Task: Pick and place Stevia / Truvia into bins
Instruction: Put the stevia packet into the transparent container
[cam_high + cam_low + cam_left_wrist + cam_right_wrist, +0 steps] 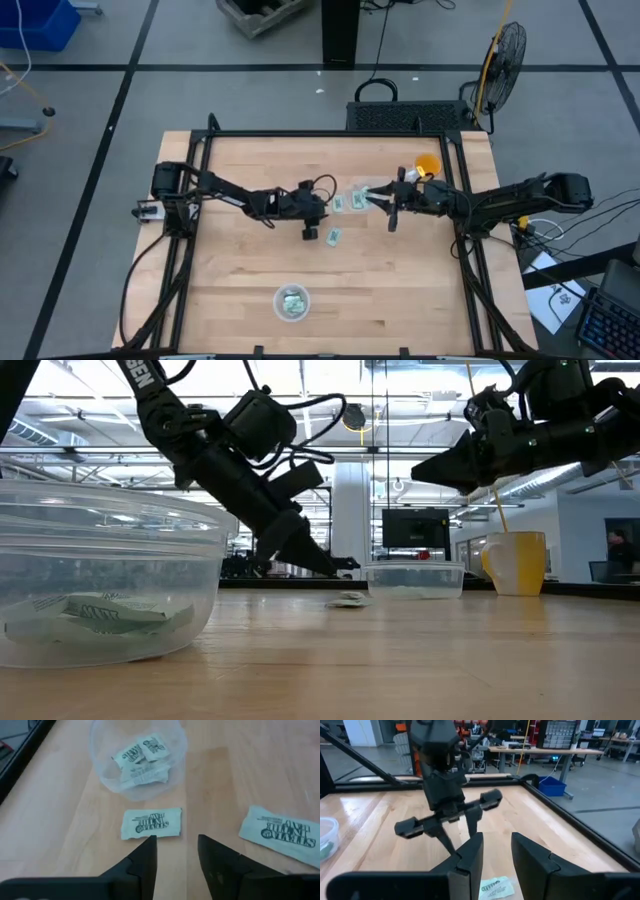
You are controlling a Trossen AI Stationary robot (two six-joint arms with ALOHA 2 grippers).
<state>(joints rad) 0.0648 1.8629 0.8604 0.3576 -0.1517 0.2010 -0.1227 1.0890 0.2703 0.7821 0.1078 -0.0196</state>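
Note:
Green-and-white Stevia sachets lie flat on the wooden table. One sachet (151,823) lies just ahead of my left gripper (175,851), which is open and low over the table (310,228). A second sachet (280,834) lies off to one side. Beyond them stands a clear bowl (102,767) holding several sachets. My right gripper (495,852) is open and raised (425,468), above that bowl. A second clear bowl (291,303) with sachets sits by the near edge.
An orange cup (427,165) stands far right of centre, behind my right gripper. A black frame rail (320,133) runs round the tabletop. The two grippers face each other closely at the table's middle. Bare wood (400,290) spreads toward the near right.

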